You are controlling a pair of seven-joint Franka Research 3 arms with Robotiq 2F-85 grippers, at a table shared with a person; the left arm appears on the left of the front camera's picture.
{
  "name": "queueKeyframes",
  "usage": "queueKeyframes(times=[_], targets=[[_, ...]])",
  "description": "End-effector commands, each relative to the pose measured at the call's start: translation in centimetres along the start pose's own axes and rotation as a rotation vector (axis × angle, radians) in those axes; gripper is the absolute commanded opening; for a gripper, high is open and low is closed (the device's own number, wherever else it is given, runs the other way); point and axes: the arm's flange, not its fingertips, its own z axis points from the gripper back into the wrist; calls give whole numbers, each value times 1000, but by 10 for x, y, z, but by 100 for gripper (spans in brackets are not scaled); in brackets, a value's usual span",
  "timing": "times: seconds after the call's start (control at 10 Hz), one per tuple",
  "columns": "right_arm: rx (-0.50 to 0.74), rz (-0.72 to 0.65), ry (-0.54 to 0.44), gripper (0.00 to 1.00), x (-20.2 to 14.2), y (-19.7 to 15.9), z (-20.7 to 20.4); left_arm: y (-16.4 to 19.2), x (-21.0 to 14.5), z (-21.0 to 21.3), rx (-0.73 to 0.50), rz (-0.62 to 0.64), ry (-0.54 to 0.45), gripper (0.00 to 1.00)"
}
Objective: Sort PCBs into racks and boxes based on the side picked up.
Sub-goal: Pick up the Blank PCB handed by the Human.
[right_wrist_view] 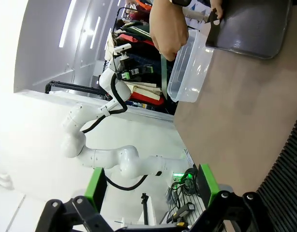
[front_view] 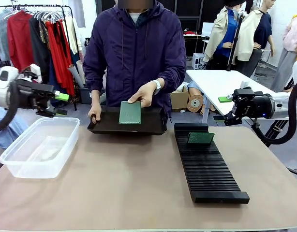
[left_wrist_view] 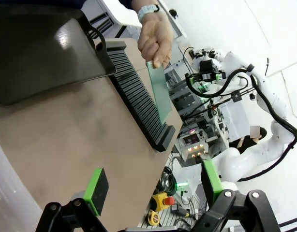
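The person's hand [front_view: 144, 94] holds a circuit board [front_view: 130, 112] by its top edge above the black tray [front_view: 153, 121]. The board's long axis stands upright and its broad face is turned toward the robot's side.

The left fingers [front_view: 63, 104] are spread wide and hold nothing. The right fingers [front_view: 221, 108] are the same. The board hangs between the two pairs, well apart from both.

In the left wrist view the board [left_wrist_view: 159, 92] lies straight ahead of the left fingers [left_wrist_view: 153, 186], almost in line with the gap between them. It shows as a narrow strip whose long axis runs crosswise to the line joining the two pads. The right wrist view gives much the same: the board [right_wrist_view: 164, 72] sits ahead of the right fingers [right_wrist_view: 151, 186] as a thin edge-on sliver under the hand [right_wrist_view: 170, 29].

So either pair would likely meet the board's two flat faces by reaching forward. The left pair looks a little nearer, though the margin is slim.

The clear tub [front_view: 39, 145] rests on the tabletop just below the left fingers. The ribbed rack [front_view: 209, 169] lies below the right fingers, with a second board [front_view: 200, 138] already slotted at its far end.
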Motion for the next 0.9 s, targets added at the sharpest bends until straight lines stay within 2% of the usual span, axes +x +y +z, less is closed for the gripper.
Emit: queueKeyframes(times=[0.0,0.3,0.5,0.8], targets=[[-5,9,1,100,1,1,-1,16,20,-22,-18,-26,22,100],[-5,9,1,100,1,1,-1,30,35,-67,-134,-78,31,100],[-5,9,1,100,1,1,-1,40,39,-91,-194,-63,3,100],[-5,9,1,100,1,1,-1,47,39,-128,-247,-51,40,100]])
